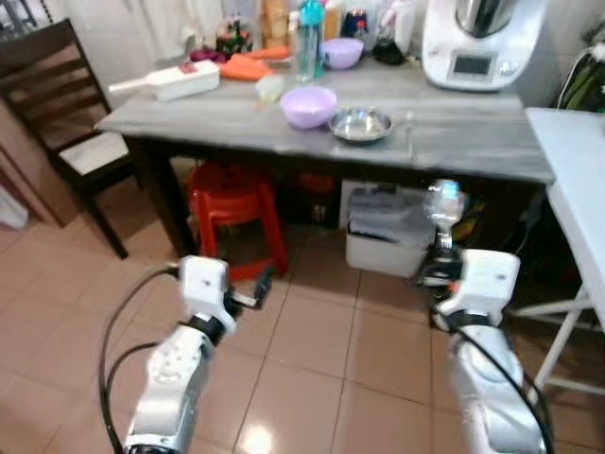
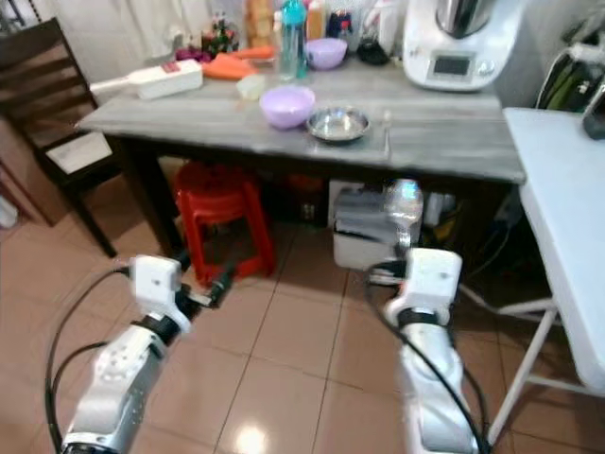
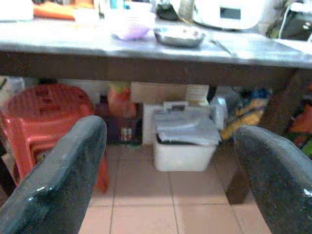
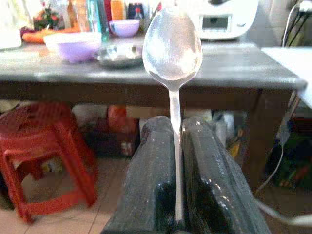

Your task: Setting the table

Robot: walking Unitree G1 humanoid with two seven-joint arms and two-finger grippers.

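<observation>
1. Though blurred in the head views, the spoon [image 4: 173,53] reads clearly at the right wrist: shiny metal, oval bowl up, its handle's lower end hidden between the fingers.
2. Right gripper [image 4: 178,146] pinches its thin handle, near side of the grey table [image 1: 454,142].
3. Left gripper [image 3: 170,161] fingers spread, holding nothing.
4. Near the table's front edge: lilac bowl [image 1: 308,105], round steel dish [image 1: 360,124].

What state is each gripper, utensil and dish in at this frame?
Right gripper: shut on the spoon's handle, short of the table.
Spoon: held upright, bowl end up.
Left gripper: open, holding nothing.
Near purple bowl: upright on the table.
Metal dish: upright beside that bowl, looks empty.
Far purple bowl: upright.
</observation>
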